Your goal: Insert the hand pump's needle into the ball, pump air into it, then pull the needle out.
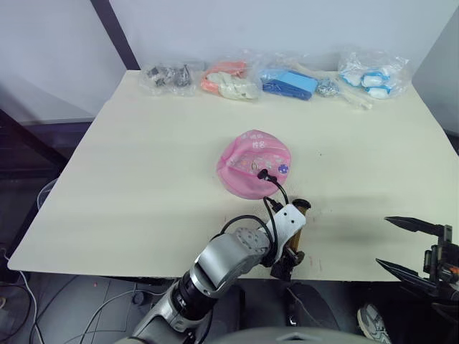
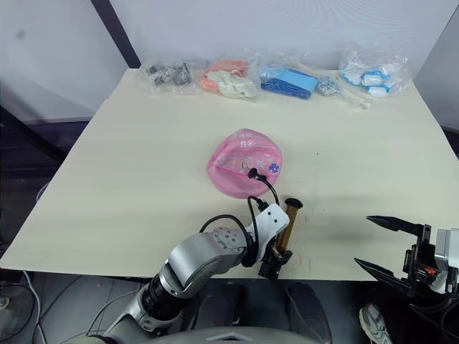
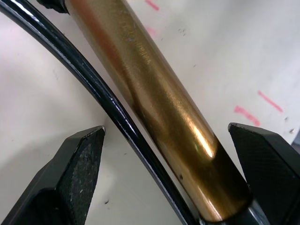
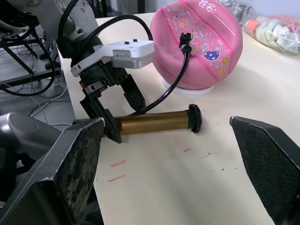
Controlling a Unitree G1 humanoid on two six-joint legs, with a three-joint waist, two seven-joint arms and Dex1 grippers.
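You get bright, even light from above on the pale table [image 1: 143, 179]. Soft shadows fall near the ball [image 1: 254, 163] and, on the right, toward the right gripper [image 1: 409, 247]. In the left wrist view a white glare streaks along the hand pump [image 3: 159, 108] and its hose [image 3: 108, 103], and the close fingers [image 3: 79, 173] look soft. The far bags [image 1: 369, 75] glint.
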